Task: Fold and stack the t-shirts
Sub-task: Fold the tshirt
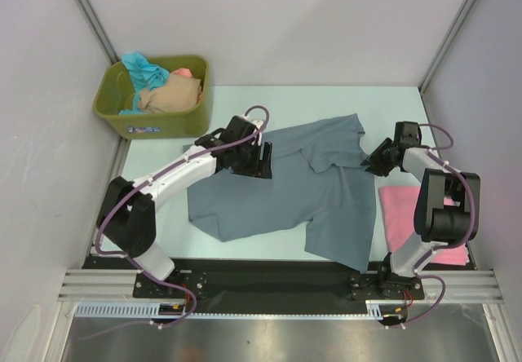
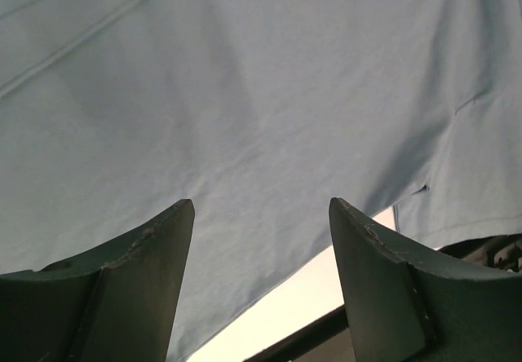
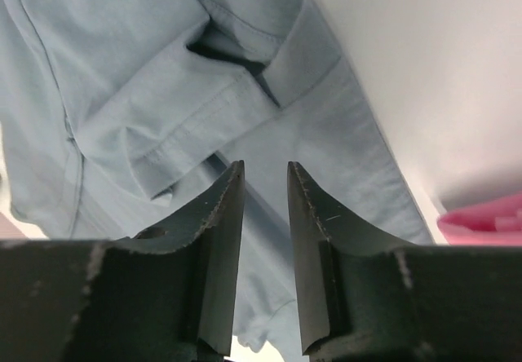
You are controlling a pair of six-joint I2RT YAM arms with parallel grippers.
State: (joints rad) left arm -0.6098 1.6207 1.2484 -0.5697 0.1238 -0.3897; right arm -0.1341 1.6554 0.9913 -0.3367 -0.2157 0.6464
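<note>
Fingers: my left fingers gape above the grey shirt near its middle, right fingers barely apart at its sleeve.

The slate grey-blue t-shirt lies spread across the middle of the table, mostly flat but askew. Its far right part is doubled over on itself in a creased flap with a stitched hem showing, and a long corner trails toward the near right edge. Just beside it on the right lies a pink t-shirt, flat and straight-edged. Well apart, at the far left, three more shirts sit bunched together in an olive-green tub: a teal one heaped highest on the left, a beige one crumpled in the middle, and a scrap of salmon peeking out behind.
</note>
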